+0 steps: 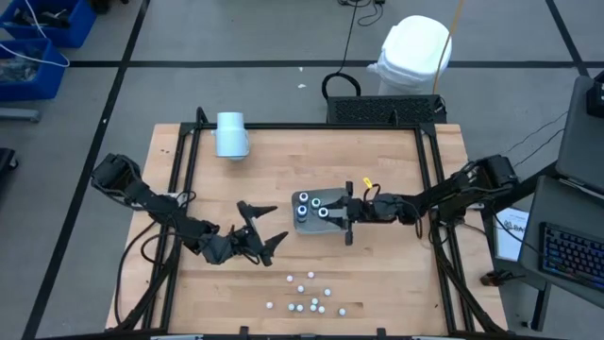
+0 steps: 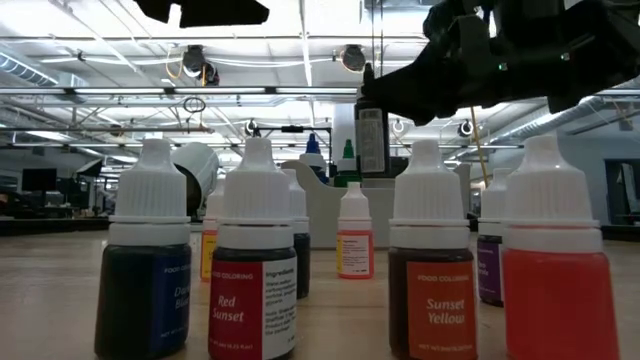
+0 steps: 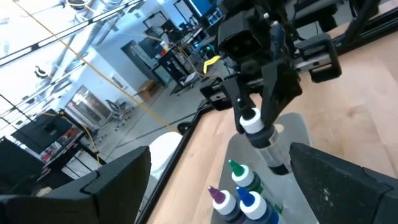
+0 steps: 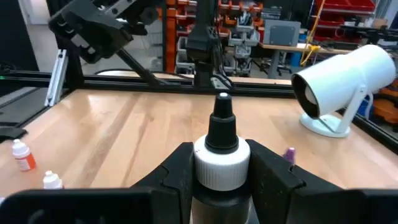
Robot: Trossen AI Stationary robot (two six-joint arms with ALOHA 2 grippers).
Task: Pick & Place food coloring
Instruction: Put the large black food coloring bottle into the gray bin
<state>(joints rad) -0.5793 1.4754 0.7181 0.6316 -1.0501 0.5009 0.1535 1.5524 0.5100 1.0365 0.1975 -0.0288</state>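
Right gripper (image 1: 332, 210) is clamped on a dark food coloring bottle (image 4: 222, 163), held over the grey tray (image 1: 307, 226) at table centre. Three capped bottles (image 3: 242, 193) stand in the tray. Left gripper (image 1: 264, 227) hangs just left of the tray, fingers spread apart. Small whitish bottles (image 1: 309, 295) lie scattered at the near edge.

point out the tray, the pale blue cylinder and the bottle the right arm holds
tray (image 1: 304, 227) high view, its lower left corner
cylinder (image 1: 231, 134) high view, mid-body
held bottle (image 4: 222, 163) right wrist view, white collar

Small bottles (image 1: 304, 296) crowd the near table edge; bare wood (image 1: 311, 161) lies beyond the tray (image 1: 307, 225).
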